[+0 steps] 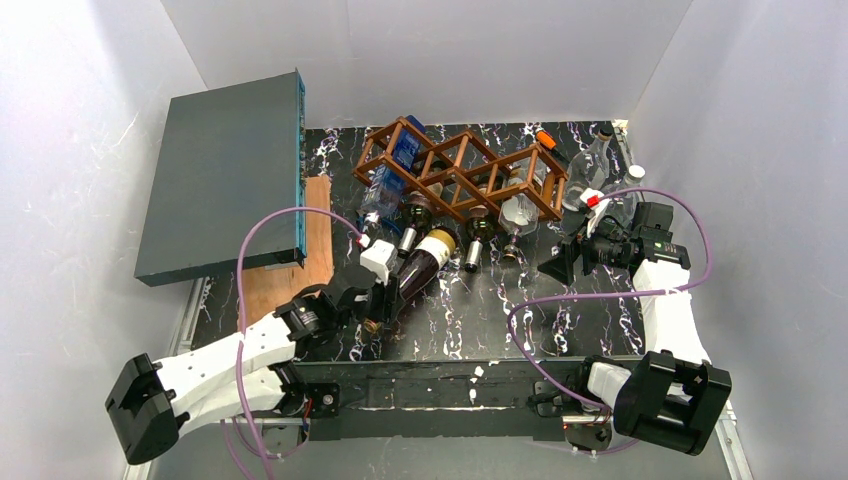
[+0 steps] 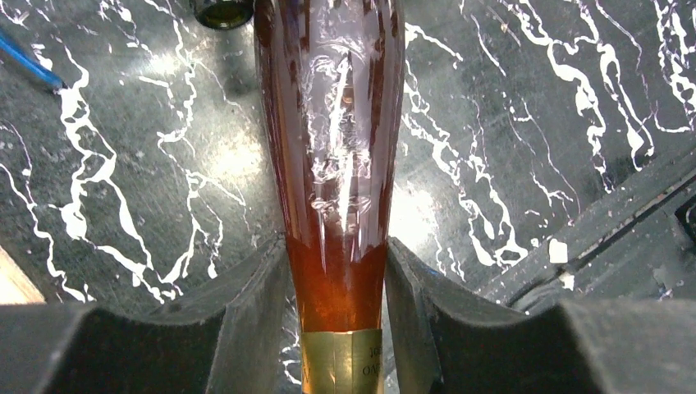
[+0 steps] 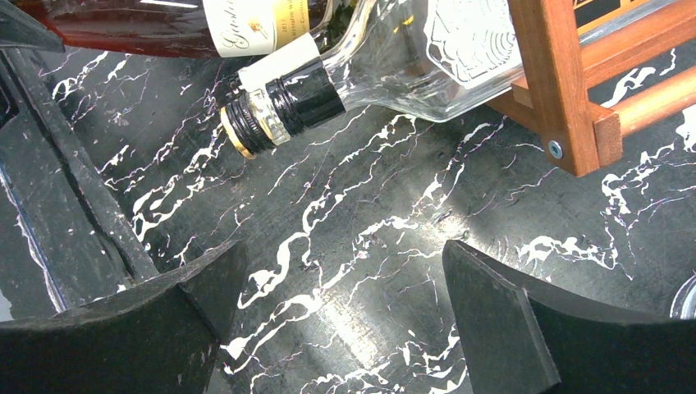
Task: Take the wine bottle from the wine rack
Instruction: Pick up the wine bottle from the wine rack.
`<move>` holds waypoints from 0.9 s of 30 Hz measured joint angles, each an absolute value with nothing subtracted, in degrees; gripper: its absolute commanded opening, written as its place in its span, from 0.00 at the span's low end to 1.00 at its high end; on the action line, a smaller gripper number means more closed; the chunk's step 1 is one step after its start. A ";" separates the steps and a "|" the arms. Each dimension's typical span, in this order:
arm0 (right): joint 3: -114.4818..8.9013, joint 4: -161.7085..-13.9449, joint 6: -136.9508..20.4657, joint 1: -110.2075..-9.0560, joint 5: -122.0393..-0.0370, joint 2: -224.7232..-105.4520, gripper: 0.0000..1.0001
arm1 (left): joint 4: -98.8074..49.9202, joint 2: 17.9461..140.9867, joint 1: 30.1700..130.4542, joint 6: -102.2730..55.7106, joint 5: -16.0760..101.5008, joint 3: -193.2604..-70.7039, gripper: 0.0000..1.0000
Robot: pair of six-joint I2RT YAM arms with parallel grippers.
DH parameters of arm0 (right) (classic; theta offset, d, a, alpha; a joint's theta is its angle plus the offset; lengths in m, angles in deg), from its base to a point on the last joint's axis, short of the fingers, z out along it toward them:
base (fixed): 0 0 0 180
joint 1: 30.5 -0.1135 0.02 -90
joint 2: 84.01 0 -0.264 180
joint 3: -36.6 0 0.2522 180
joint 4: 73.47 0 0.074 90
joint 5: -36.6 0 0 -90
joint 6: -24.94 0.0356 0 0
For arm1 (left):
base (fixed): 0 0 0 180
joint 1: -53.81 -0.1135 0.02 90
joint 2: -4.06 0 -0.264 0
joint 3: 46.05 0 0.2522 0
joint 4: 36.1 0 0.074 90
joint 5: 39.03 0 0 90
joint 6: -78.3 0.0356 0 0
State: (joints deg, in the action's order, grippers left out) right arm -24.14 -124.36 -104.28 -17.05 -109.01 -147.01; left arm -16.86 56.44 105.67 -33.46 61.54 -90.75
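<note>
Left wrist view: left gripper (image 2: 336, 258) clamped tight on the slim neck of the wine bottle (image 2: 332, 123), which stretches away over the marbled table (image 2: 533, 123), base toward the wine rack (image 1: 460, 170). Right gripper (image 3: 343, 250) gapes wide, empty, beside the rack's right end.

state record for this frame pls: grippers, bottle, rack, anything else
left gripper: shut on the wine bottle, at its neck
right gripper: open, empty, over the tabletop
wine bottle: dark, cream label, lying slanted in front of the rack; can't tell whether its base is clear of the rack
wine rack: holds other bottles, including a clear bottle with its neck sticking out
grey box: back left
</note>
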 measured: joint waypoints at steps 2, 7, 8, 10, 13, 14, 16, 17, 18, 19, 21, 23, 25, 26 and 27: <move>-24.14 -124.36 -104.28 -17.05 -108.99 -147.03 0.98 | -16.54 55.85 105.69 -34.05 61.74 -90.29 0.00; -24.14 -124.36 -104.26 -17.05 -108.99 -147.08 0.98 | -16.21 54.84 105.67 -35.84 61.93 -90.29 0.00; -24.14 -124.33 -104.28 -17.05 -108.99 -147.08 0.98 | -16.19 54.84 105.67 -36.15 61.93 -90.29 0.00; -24.14 -124.36 -104.28 -17.10 -109.01 -147.08 0.98 | -15.92 54.82 105.67 -37.09 61.96 -90.36 0.00; -24.14 -124.49 -104.76 -17.27 -109.19 -147.10 0.98 | -12.76 54.63 105.67 -39.58 61.93 -91.98 0.00; -24.14 -124.60 -105.04 -17.31 -109.30 -147.08 0.98 | -11.77 54.47 105.67 -40.08 61.85 -92.54 0.00; -24.14 -124.99 -106.01 -17.55 -109.71 -147.03 0.98 | -9.74 53.91 105.67 -41.22 61.50 -93.33 0.00; -24.14 -125.32 -106.73 -17.69 -110.15 -147.01 0.98 | -8.80 53.56 105.65 -41.90 61.26 -93.64 0.00; -24.14 -125.89 -107.47 -17.80 -110.41 -146.99 0.98 | -8.12 53.21 105.62 -42.49 61.04 -93.79 0.00; -24.14 -126.74 -108.54 -17.88 -110.83 -146.94 0.98 | -7.36 52.92 105.62 -43.16 60.71 -94.07 0.00; -24.14 -128.40 -110.44 -18.01 -111.48 -146.94 0.99 | -6.18 52.79 105.62 -44.30 60.16 -94.71 0.00; -24.31 -130.34 -112.39 -18.30 -112.03 -146.94 0.98 | -4.87 52.79 105.56 -45.44 59.40 -95.56 0.00; -24.79 -132.57 -114.68 -18.56 -112.31 -146.97 0.98 | -3.42 52.79 105.45 -46.33 58.77 -96.46 0.00; -25.06 -133.34 -115.36 -18.63 -112.33 -146.97 0.98 | -2.85 52.79 105.38 -46.68 58.48 -96.87 0.00; -25.62 -134.76 -116.76 -18.71 -112.29 -146.97 0.98 | -1.89 52.79 105.36 -47.23 58.13 -97.44 0.00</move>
State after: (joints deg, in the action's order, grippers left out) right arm -25.62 -134.76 -116.76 -18.71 -112.29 -146.97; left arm -1.89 52.79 105.36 -47.23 58.13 -97.44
